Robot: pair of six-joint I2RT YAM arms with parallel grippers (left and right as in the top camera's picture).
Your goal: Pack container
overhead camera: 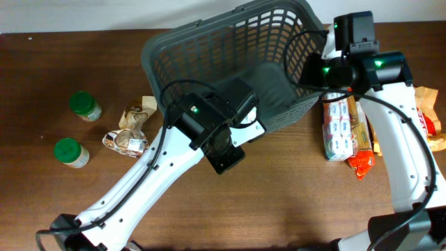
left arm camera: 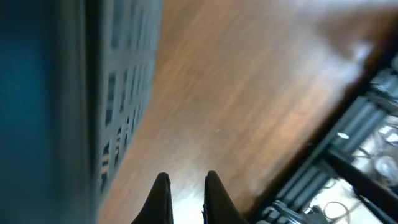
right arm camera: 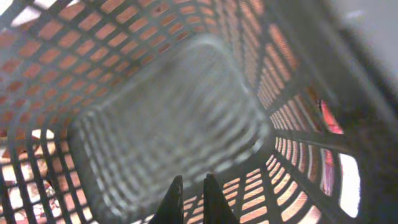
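A dark grey basket (overhead camera: 157, 52) sits on a brown desk (overhead camera: 279, 202) between two white robot arms.

The right gripper (right arm camera: 193, 178) points into the basket's open top. The lattice floor lies straight ahead of the jaws and slotted walls rise on every side. These jaws are drawn close together, with only a thin slit between the tips, and pinch nothing.

The left gripper (left arm camera: 187, 176) is outside the basket. The outer wall runs along the left of its jaws without touching them, and bare desk lies ahead. These jaws are also nearly together and hold nothing.

Two green-lidded jars (overhead camera: 85, 106) and crumpled wrappers (overhead camera: 132, 129) lie beyond the left arm. Packets (overhead camera: 339, 129) lie under the right arm.
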